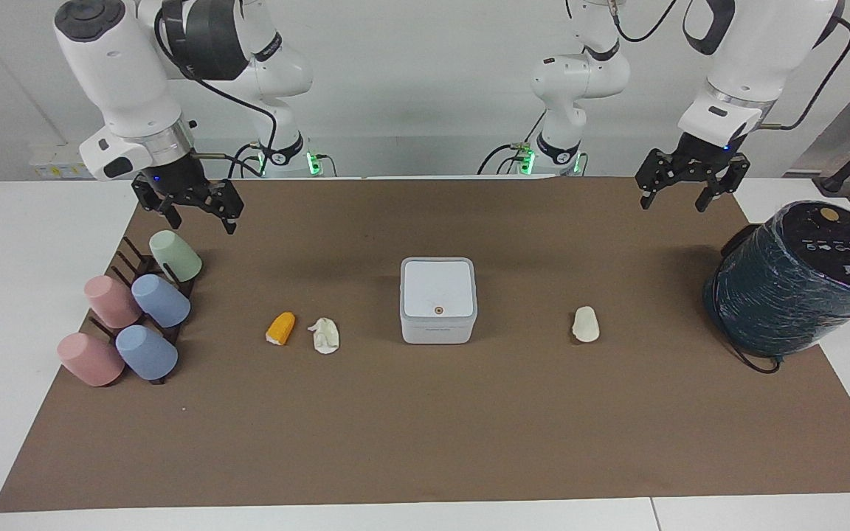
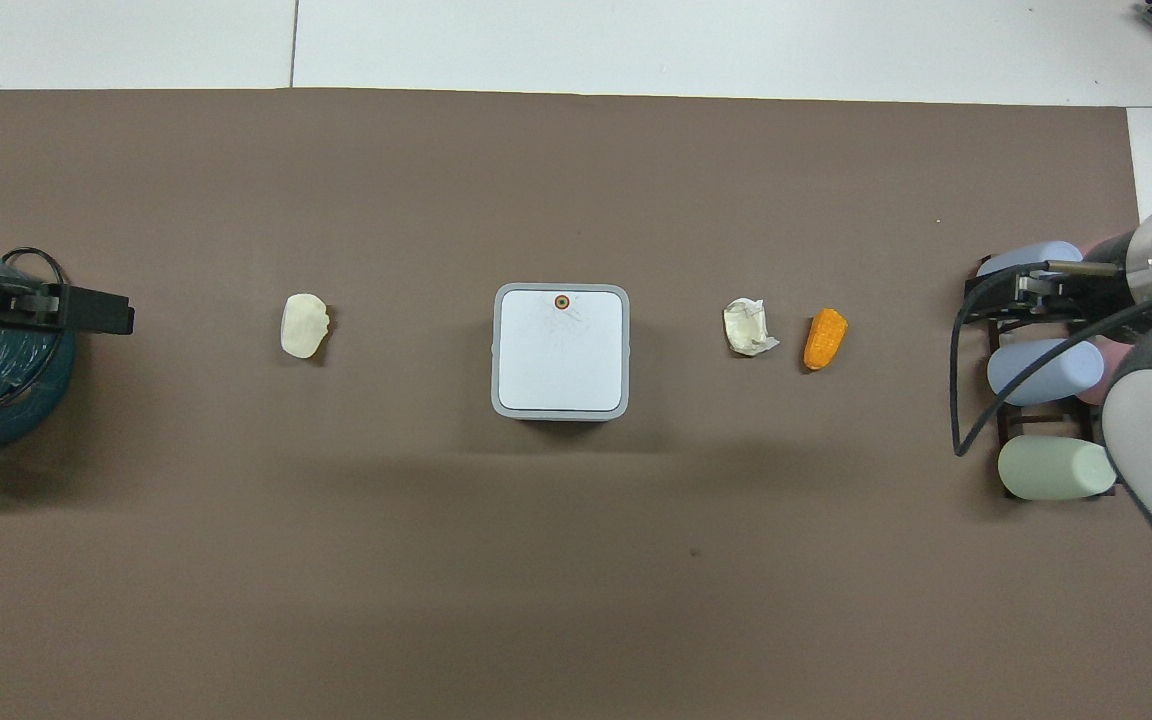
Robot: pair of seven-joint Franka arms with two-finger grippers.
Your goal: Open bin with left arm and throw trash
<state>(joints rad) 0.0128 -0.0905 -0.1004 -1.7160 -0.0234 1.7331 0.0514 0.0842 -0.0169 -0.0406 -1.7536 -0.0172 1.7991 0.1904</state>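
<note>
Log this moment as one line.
stage: start | small white square bin: lid shut | left claw: open, empty | right claw: open, empty | trash: on brown mat

Bin [image 1: 438,299]: small white square box, rounded corners, lid shut flat, orange dot [image 2: 562,301] near the lid edge farthest from the robots. Upright at mid-mat.

Trash: pale lump [image 1: 586,324] toward the left arm's end; crumpled paper [image 1: 324,335] and orange piece [image 1: 280,328] toward the right arm's end, just apart.
</note>
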